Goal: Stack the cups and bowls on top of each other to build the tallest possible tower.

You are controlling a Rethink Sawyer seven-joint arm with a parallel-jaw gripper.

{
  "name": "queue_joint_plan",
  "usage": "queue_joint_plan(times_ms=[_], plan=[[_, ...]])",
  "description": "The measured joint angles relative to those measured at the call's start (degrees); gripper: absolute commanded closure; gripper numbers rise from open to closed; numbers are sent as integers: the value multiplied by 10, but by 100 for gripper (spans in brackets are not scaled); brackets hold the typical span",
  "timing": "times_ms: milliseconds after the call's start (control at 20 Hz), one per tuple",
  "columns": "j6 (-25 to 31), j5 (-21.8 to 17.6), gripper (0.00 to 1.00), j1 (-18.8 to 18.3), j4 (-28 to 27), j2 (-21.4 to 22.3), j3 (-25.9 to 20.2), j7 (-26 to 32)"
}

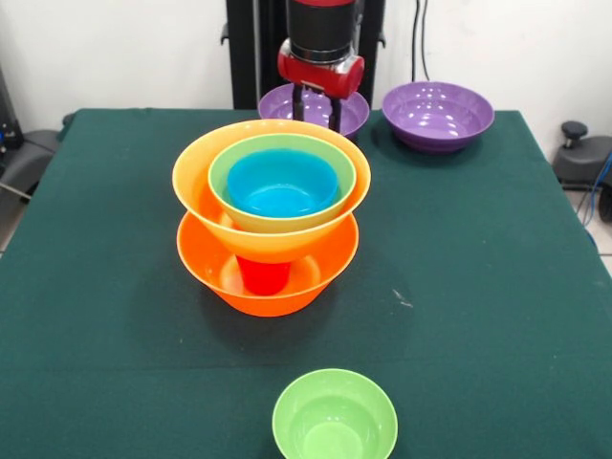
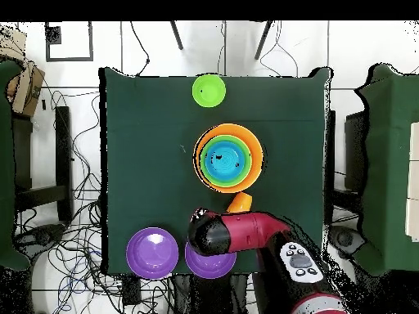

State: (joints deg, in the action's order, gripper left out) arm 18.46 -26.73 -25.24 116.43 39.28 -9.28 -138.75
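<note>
The tower stands mid-table: a large orange bowl as base, a red cup in it, a second orange bowl on the cup, then a green bowl holding a blue bowl. From above the tower shows as nested rings. My gripper hangs open behind the tower, in front of a purple bowl, its dark fingers apart with nothing between them. A second purple bowl sits to the right. An orange cup shows between tower and arm in the overhead view.
A small green bowl sits alone at the table's near edge, also the small green bowl from above. The red arm reaches across the purple bowl; the other purple bowl lies beside it.
</note>
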Motion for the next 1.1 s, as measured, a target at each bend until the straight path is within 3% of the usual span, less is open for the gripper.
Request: queue_joint_plan(times_ms=[500, 1050, 1100], plan=[[-44, 1, 0, 63, 0, -24, 44, 0], [-81, 2, 0, 79, 0, -32, 65, 0], [-85, 2, 100, 79, 0, -35, 67, 0]])
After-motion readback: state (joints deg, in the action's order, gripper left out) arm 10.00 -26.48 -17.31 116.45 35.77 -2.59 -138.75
